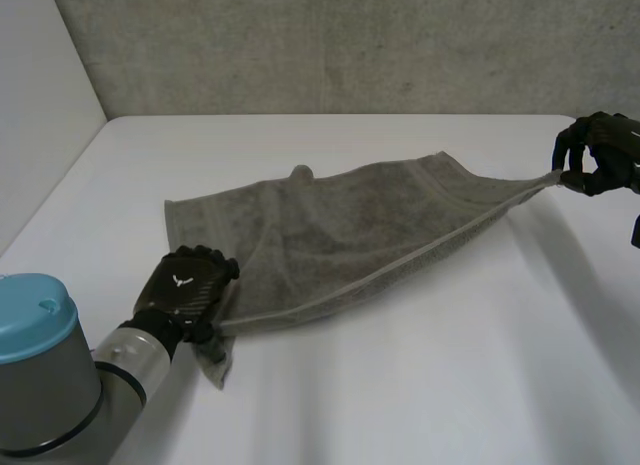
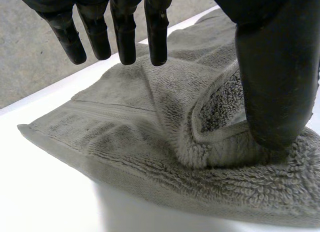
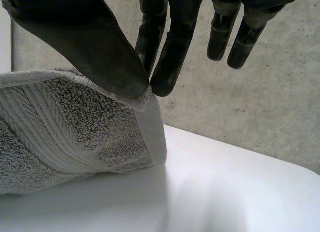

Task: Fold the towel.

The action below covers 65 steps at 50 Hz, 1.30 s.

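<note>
Within right hand (image 1: 600, 155) pinch, towel (image 1: 350, 235) corner; another under unclenched left hand (image 1: 185, 285) thumb.

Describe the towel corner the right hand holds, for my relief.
A grey towel lies across the white table. Follow its taut near edge rightward to the corner pinched in the right hand. Unlike the far-left corner, it is raised.

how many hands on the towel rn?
2: left hand pressing its thumb on the towel near the near-left corner; right hand pinching the near-right corner, lifted.

Thumb of left hand (image 2: 275, 67) presses the towel (image 2: 125, 137)
</note>
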Each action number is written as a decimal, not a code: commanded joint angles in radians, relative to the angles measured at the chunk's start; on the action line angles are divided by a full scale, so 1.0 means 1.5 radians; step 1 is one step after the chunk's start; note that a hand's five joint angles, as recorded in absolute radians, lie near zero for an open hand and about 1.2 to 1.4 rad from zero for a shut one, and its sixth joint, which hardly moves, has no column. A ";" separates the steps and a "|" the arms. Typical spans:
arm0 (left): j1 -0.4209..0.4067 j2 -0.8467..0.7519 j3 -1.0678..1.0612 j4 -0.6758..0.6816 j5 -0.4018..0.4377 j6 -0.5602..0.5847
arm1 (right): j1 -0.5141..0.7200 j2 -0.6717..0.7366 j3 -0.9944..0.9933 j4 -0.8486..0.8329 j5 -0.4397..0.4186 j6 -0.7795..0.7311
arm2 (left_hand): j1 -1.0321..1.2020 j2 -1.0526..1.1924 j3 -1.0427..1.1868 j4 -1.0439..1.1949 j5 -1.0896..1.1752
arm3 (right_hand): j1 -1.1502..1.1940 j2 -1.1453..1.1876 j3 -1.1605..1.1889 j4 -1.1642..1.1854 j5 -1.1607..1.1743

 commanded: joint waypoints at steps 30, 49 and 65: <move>-0.028 0.003 0.027 -0.044 0.023 -0.116 | 0.000 -0.003 0.006 -0.001 -0.001 -0.005 | 0.021 0.017 -0.032 -0.037 0.011 | 0.081 0.077 -0.035 -0.048 0.055; -0.033 -0.065 0.050 -0.029 -0.010 -0.101 | -0.004 -0.004 0.002 -0.001 -0.002 -0.005 | 0.271 0.267 -0.032 -0.037 0.261 | 0.081 0.077 -0.035 -0.048 0.055; 0.017 0.082 0.055 -0.037 0.025 -0.024 | -0.034 -0.057 0.023 0.028 -0.057 -0.020 | 0.686 0.682 -0.032 -0.037 0.676 | 0.081 0.077 -0.035 -0.048 0.055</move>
